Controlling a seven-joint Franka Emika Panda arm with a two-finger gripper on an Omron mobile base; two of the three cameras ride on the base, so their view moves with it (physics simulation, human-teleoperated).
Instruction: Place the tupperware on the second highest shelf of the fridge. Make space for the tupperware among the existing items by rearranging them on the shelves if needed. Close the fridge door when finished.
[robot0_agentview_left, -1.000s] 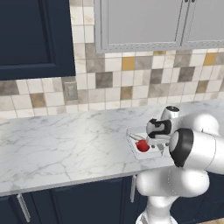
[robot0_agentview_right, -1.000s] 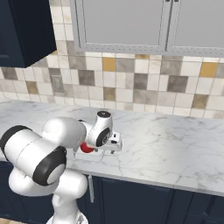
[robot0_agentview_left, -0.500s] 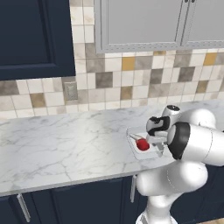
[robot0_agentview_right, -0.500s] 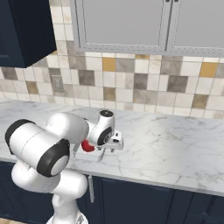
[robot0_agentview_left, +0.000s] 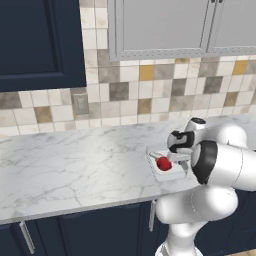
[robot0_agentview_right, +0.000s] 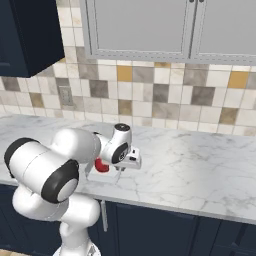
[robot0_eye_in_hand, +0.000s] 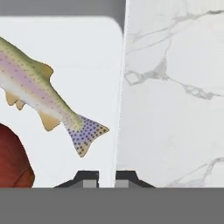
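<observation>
Jaws have just snapped together on the right-hand wall of the white tupperware (robot0_agentview_left: 167, 171), gripper (robot0_eye_in_hand: 106, 178) low over it on the marble surface (robot0_agentview_left: 75, 170), fish (robot0_eye_in_hand: 39, 98) and red item (robot0_agentview_left: 163, 163) inside, so lifting toward the fridge looks next.

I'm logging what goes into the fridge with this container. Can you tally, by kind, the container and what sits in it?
White tupperware container: 1
Fish, a speckled trout: 1
Red round food item: 1
Total: 3
</observation>
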